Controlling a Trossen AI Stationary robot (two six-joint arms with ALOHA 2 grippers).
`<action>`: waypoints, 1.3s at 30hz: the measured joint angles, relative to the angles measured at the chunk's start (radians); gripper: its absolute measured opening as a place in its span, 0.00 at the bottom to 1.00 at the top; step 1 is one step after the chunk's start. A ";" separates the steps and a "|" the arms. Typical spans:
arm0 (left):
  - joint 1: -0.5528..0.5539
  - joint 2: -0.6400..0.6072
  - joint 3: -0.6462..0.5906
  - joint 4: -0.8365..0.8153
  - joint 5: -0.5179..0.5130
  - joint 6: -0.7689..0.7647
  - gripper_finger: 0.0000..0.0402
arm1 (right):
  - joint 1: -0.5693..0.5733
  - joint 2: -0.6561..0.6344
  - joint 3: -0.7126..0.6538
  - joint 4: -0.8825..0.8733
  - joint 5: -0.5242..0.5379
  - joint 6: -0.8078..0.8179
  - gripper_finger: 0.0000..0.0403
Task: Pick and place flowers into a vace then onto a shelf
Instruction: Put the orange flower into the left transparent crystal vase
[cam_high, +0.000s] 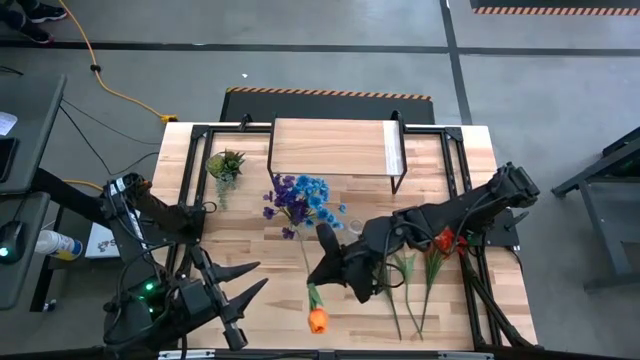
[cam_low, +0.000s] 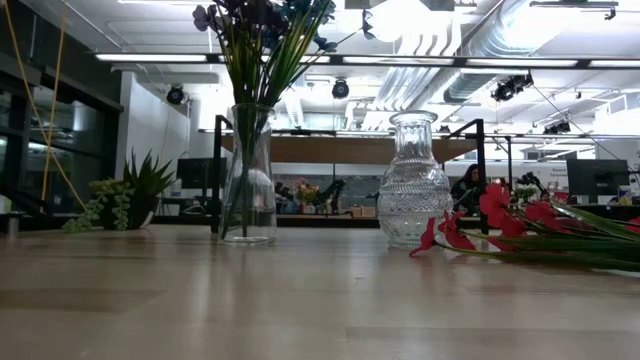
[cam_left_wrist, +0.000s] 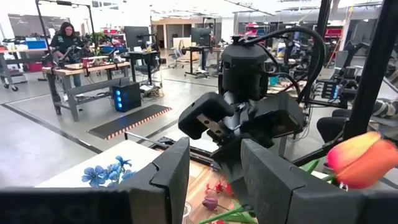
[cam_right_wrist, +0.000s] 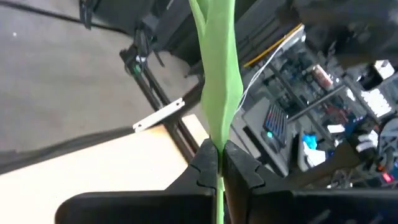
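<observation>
The orange tulip (cam_high: 317, 320) is the flower I am working on: my right gripper (cam_right_wrist: 220, 163) has its fingers pressed together on the green stem, pinching it, and in the high view the bloom hangs low near the table's front edge, with the stem running up to my fingers. I judge this the pick step done for this flower, with the carry to a vase next. That move calls for turning the stem upright and bringing its cut end over a narrow mouth before I let go.

My left gripper (cam_left_wrist: 214, 177) waits at the front left corner of the table, fingers spread partway and holding nothing.

Just right of the tulip, the red flowers (cam_high: 440, 242) lie flat on the table. Farther back stand two vases: the plain vase (cam_low: 249, 180) already holds the blue and purple flowers (cam_high: 298, 200), the cut-glass vase (cam_low: 413, 180) stands empty. Beyond them the shelf (cam_high: 335, 148) sits at the back edge with nothing on it.
</observation>
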 joint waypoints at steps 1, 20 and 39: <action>0.000 0.000 0.000 -0.002 0.000 0.000 0.44 | -0.002 0.000 0.000 -0.011 0.005 0.001 0.00; 0.000 0.000 0.000 -0.016 0.000 0.000 0.44 | -0.123 0.031 0.000 0.010 -0.120 0.073 0.00; 0.000 0.000 0.000 -0.037 0.000 -0.001 0.44 | -0.193 0.059 0.000 0.014 -0.163 0.092 0.00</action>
